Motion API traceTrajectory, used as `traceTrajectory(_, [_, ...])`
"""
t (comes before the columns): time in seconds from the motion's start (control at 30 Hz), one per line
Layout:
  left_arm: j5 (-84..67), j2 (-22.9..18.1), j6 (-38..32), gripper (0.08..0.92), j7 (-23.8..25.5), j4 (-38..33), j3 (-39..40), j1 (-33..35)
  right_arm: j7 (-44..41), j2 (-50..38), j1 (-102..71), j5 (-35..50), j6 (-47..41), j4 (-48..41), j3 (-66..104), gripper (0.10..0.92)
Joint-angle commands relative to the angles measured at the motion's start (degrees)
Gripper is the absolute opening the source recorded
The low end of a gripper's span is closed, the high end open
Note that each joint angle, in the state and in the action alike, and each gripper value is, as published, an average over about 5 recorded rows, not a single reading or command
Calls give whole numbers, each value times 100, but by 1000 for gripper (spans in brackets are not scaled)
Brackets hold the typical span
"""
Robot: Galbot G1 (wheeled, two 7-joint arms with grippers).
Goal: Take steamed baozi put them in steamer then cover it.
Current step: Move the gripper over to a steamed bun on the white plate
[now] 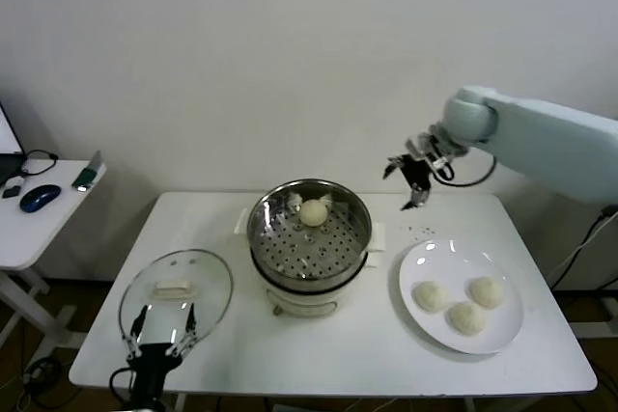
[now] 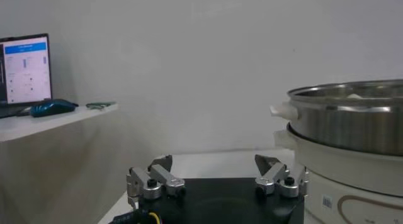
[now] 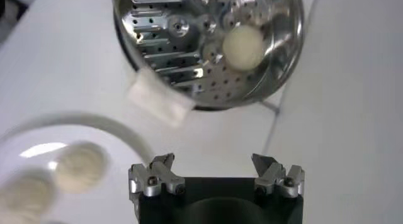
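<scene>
One cream-white baozi (image 1: 313,211) lies on the perforated tray at the back of the steel steamer (image 1: 280,243), which stands mid-table; it also shows in the right wrist view (image 3: 243,46). Three more baozi (image 1: 431,295) lie on a white plate (image 1: 425,262) at the right. The glass cover (image 1: 208,282) with its cream handle lies flat on the table at the left. My right gripper (image 1: 412,178) is open and empty, raised above the table to the right of and behind the steamer. My left gripper (image 1: 160,333) is open and empty at the table's front left, just before the cover.
A side table (image 1: 58,202) at the far left holds a blue mouse (image 1: 40,198) and small items. The wall stands close behind the table. The steamer's side (image 2: 352,121) fills one side of the left wrist view.
</scene>
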Motion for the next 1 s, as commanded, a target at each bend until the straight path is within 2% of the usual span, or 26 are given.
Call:
traceTrajectory(0.03, [-64, 35, 32, 823, 7, 76, -47, -10, -126, -1534, -1981, -47, -1393, 846, 946, 823])
traceTrajectory(0.4, [-65, 51, 20, 823, 2, 105, -139, 20, -203, -1295, -3058, -972, -1078, 296, 1648, 823])
traceTrajectory(1.0, [14, 30, -96, 823, 48, 209, -148, 119, -58, -500, -3201, -1133, -956, -491, 1808, 823])
